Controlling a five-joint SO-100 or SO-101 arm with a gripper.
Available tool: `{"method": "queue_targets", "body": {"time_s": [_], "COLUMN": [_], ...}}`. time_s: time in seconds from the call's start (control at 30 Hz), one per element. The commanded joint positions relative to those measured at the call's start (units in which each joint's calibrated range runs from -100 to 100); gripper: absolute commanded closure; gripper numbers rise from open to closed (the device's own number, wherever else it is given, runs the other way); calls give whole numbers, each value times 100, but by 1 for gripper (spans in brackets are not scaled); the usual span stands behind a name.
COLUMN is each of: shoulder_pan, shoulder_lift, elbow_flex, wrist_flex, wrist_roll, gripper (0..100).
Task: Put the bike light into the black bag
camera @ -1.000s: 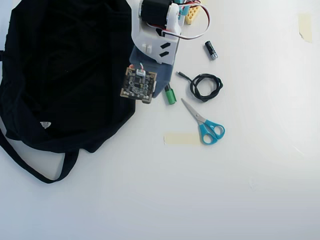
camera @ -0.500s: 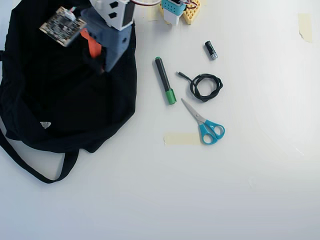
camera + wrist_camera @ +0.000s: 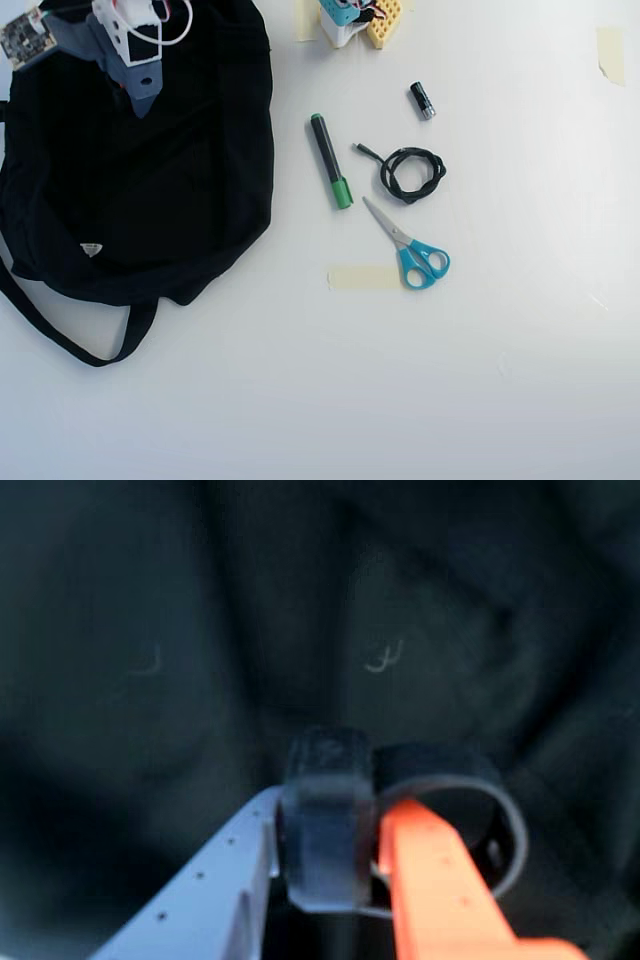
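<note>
One black bag [image 3: 200, 180] is counted on the white table [image 3: 400, 400] in the overhead view, and it has one long strap [image 3: 60, 335] and one small white label [image 3: 91, 249]. One bike light [image 3: 325, 815] is seen, only in the wrist view. One marker with a green cap [image 3: 330, 160] is counted, one pair of scissors with blue handles [image 3: 412, 250], one coiled black cable [image 3: 408, 172] and one small black cylinder with a silver tip [image 3: 422, 101]. Three pieces of pale tape are counted on the table: one beside the scissors [image 3: 362, 278], one at the top edge [image 3: 305, 20] and one at the right edge [image 3: 610, 52]. One arm [image 3: 130, 45] is seen above the bag.
</note>
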Motion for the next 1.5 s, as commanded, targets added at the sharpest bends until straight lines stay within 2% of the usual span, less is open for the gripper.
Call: {"method": "queue_targets", "body": {"time_s": [0.0,0.1,0.17,0.2,0.27,0.37,0.47,0.53,0.67,0.77,0.83,1.17,1.33,1.37,1.47], "shoulder_pan": [375,525,450,397,210,-508,-1323,-1959,-3253,-3462,-3522,-4202,-4285,-4352,-4374], "shoulder_lift": [634,717,717,684,592,111,-1225,-1640,-1690,-2204,-2478,-4968,-6287,-6935,-7947], "elbow_flex": [-56,-47,-56,-56,-74,-514,-649,-667,-676,-595,-451,2163,4158,5236,6997], "wrist_flex": [-393,-384,-315,-307,-298,296,469,503,624,1528,1640,1244,-57,-617,-1314], "wrist_roll": [18,-3,24,24,-13,-18,-13,-34,-34,-24,13,-34,-3,3,8], "gripper": [97,96,84,82,80,80,81,98,98,98,98,98,98,98,98]}}
